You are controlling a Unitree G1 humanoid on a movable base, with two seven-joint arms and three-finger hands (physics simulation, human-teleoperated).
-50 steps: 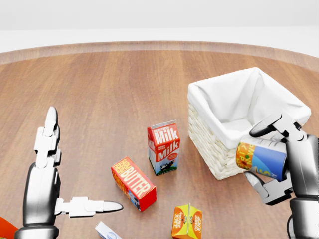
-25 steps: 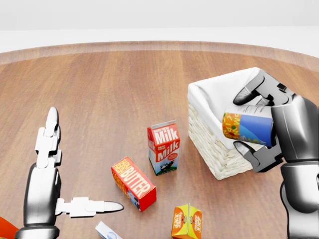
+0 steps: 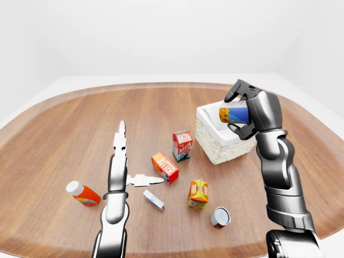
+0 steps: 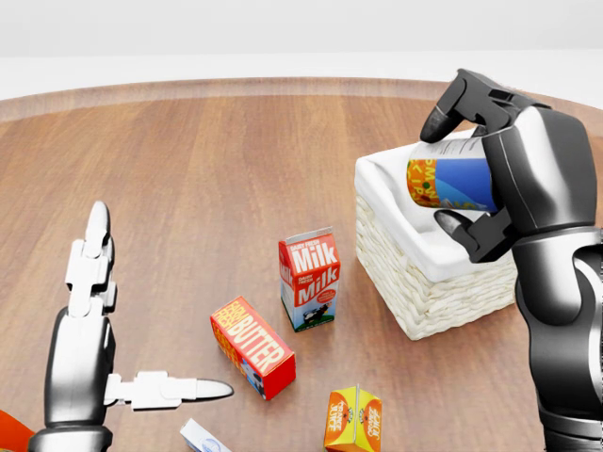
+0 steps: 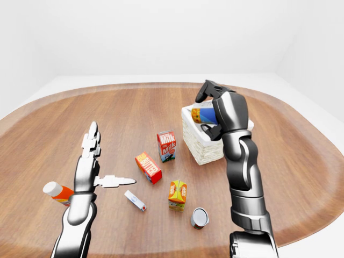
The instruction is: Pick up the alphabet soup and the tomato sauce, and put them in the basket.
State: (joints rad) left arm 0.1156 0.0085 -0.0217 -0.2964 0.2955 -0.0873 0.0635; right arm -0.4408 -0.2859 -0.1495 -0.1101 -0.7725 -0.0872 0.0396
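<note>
One can, blue and orange on its label (image 4: 450,184), is being gripped by the right hand (image 4: 509,174), whose fingers (image 4: 450,110) are closing round it from above and below. The can is lying on its side in the grip, hovering over the near rim of the basket (image 4: 429,297) rather than resting in it. This posture suggests a carry aimed at a drop into the white lining; I judge the release not yet made. Which of the two named cans this is, the label does not allow me to tell.

A second can (image 3: 220,217) is standing on the worktop (image 3: 64,134) at the bottom of the left-eye view, silver end showing, well apart from the basket. It may be the other task item, though its label is not legible.

The left hand (image 4: 94,325) is holding nothing; its fingers are spread wide, one pointing up the view and one pointing right, hanging above the worktop beside the butter box (image 4: 252,347). It appears parked out of the way.

Other items are standing or lying loose: a milk carton (image 4: 310,279) upright just left of the basket, an orange-yellow carton (image 4: 352,421), a small white and blue packet (image 3: 153,200), and an orange bottle with a white cap (image 3: 83,194) on its side.

The worktop is a broad, rounded wooden surface with a raised edge. The surrounding room is plain white, with no furniture showing.
</note>
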